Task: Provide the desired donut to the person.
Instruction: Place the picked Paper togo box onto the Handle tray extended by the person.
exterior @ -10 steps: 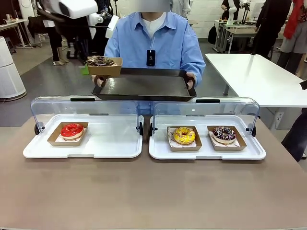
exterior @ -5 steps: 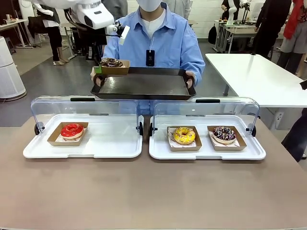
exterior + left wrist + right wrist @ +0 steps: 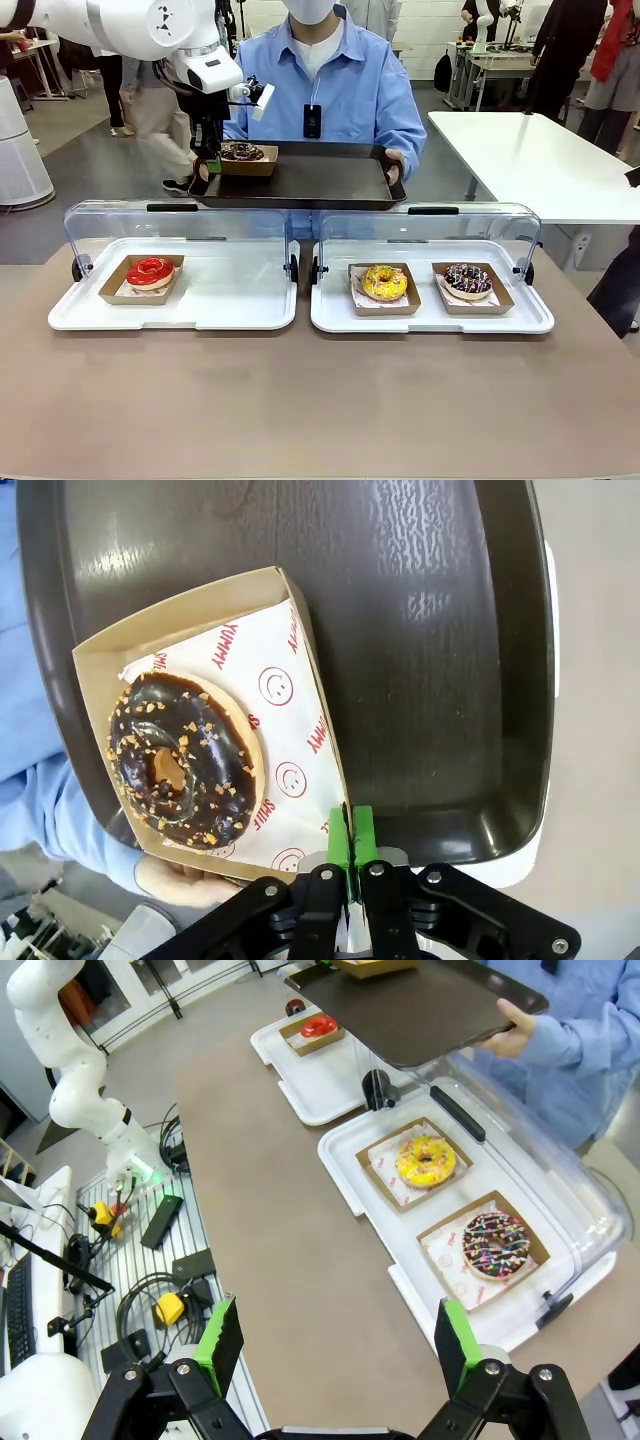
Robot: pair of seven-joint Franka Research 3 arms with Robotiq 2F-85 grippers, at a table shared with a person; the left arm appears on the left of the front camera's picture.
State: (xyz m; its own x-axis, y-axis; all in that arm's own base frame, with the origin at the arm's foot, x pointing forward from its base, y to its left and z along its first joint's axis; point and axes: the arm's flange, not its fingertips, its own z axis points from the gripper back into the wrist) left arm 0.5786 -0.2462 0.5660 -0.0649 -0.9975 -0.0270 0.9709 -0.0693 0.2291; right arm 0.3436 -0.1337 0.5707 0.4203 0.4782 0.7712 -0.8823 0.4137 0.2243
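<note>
From the front, the left gripper (image 3: 212,162) grips the chocolate donut (image 3: 242,151) by its cardboard box (image 3: 246,166) over the person's (image 3: 330,90) black tray (image 3: 320,182); in the left wrist view, 2 green pads (image 3: 362,828) clamp the box wall; in the right wrist view, the right gripper (image 3: 338,1345) gapes wide above the table (image 3: 280,1210).

Brown worktop (image 3: 320,400) up front, shiny grey floor (image 3: 80,220) behind, white table (image 3: 540,160) off right, pale brick wall (image 3: 430,30) way back.
</note>
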